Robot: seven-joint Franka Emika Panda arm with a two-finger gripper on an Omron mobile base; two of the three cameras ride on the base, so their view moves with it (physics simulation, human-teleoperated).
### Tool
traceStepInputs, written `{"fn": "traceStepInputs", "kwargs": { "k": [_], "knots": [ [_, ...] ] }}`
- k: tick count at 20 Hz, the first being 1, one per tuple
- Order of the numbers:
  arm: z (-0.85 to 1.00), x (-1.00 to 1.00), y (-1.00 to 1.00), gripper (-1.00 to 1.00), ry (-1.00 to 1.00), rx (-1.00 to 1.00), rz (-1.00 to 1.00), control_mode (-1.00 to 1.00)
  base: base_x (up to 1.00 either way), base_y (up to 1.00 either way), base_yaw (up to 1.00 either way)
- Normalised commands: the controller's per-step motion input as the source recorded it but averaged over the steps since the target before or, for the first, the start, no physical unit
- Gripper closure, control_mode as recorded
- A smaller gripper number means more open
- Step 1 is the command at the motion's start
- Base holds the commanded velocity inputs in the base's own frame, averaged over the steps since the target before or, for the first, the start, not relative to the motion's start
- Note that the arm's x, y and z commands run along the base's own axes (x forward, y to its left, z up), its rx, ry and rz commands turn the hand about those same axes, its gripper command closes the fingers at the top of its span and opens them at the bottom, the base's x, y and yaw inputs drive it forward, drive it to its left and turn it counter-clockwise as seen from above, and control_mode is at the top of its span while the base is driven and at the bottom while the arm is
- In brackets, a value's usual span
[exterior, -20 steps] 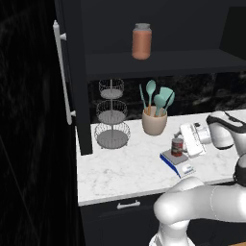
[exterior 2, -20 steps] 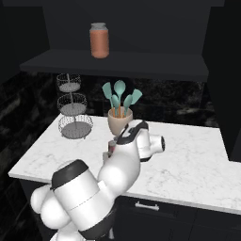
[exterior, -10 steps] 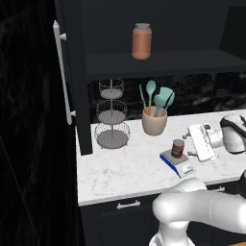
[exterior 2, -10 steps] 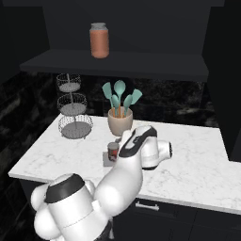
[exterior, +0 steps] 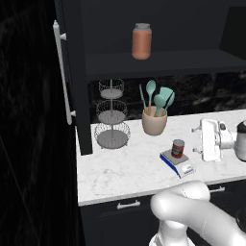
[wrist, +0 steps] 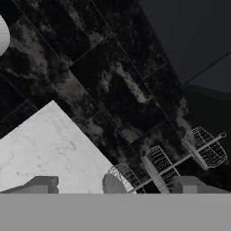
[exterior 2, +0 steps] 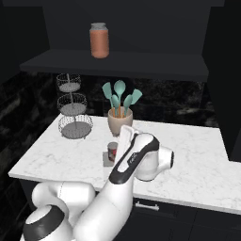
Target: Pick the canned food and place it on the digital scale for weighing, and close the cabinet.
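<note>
The canned food (exterior: 178,148), a short red can, stands upright on the digital scale (exterior: 185,168) near the counter's front edge; it also shows in the right base view (exterior 2: 112,151), beside my white hand. My gripper (exterior: 195,139) hovers just right of the can, apart from it, its fingers spread and holding nothing. In the hand view my gripper (wrist: 115,185) is open, with the fingertips (wrist: 40,184) wide apart, facing the backsplash. The cabinet door (exterior: 72,81) with its bar handle (exterior: 62,72) stands open at the left.
An orange-pink jar (exterior: 141,41) sits on the cabinet shelf (exterior: 158,65). A beige holder of teal utensils (exterior: 154,120) and a three-tier wire stand (exterior: 112,115) stand at the back of the marble counter (exterior: 125,168). A drawer handle (exterior: 128,205) lies below.
My hand has drawn away to the right from the can, which stays on the scale. The gripper is open throughout.
</note>
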Motion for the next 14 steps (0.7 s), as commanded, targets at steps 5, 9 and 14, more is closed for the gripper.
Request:
{"fn": "traceStepInputs", "kwargs": {
  "k": [5,9,14],
  "knots": [
    [0.58,-0.48,0.00,-1.00,-0.63,0.05,-0.03,-1.00,0.00,0.00,0.00],
    [0.61,-0.57,-0.06,-1.00,-0.69,0.08,0.00,-1.00,0.00,0.00,0.00],
    [0.44,-0.32,-0.16,-1.00,-0.67,0.05,0.00,-1.00,0.00,0.00,0.00]
  ]
}}
